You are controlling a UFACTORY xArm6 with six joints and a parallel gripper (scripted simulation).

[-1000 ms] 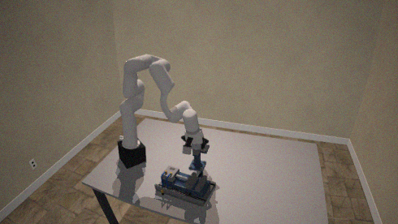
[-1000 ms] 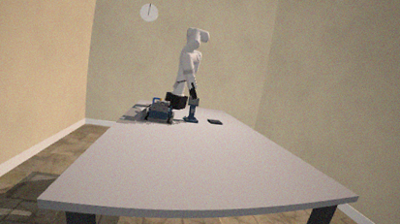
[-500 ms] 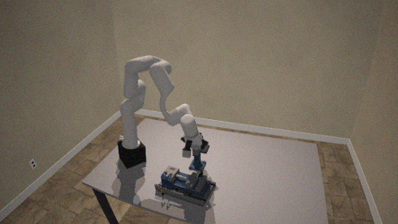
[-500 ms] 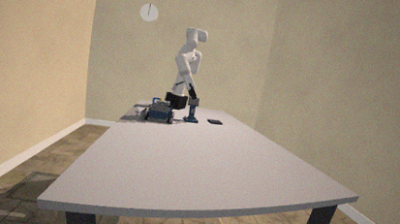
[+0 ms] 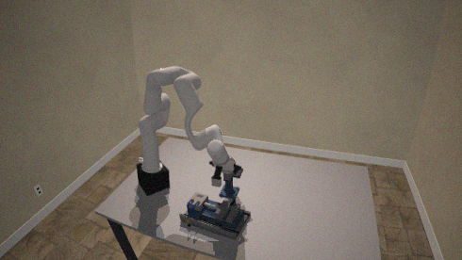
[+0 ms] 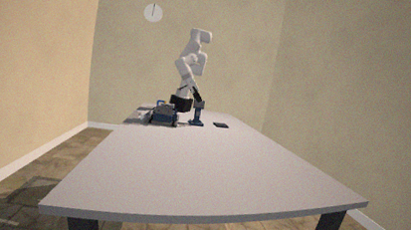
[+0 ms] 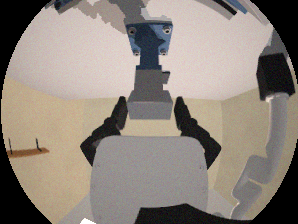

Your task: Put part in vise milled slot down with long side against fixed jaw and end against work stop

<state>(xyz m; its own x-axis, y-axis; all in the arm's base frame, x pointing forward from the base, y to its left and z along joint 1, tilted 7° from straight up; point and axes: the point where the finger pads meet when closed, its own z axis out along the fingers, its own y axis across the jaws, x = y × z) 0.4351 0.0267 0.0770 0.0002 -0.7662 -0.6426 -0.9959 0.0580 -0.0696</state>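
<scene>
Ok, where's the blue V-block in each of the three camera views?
Top: the V-block sits low centre, just above the vise in the picture.
Exterior: the V-block is at the table's far end, right of the vise.
Wrist: the V-block is upper centre.
Shared landmark: the open gripper, right at the V-block in every view.

The vise (image 5: 214,211) sits on the table (image 5: 306,198) near its edge. The V-block (image 5: 229,188) stands just behind it (toward the wall).
</scene>
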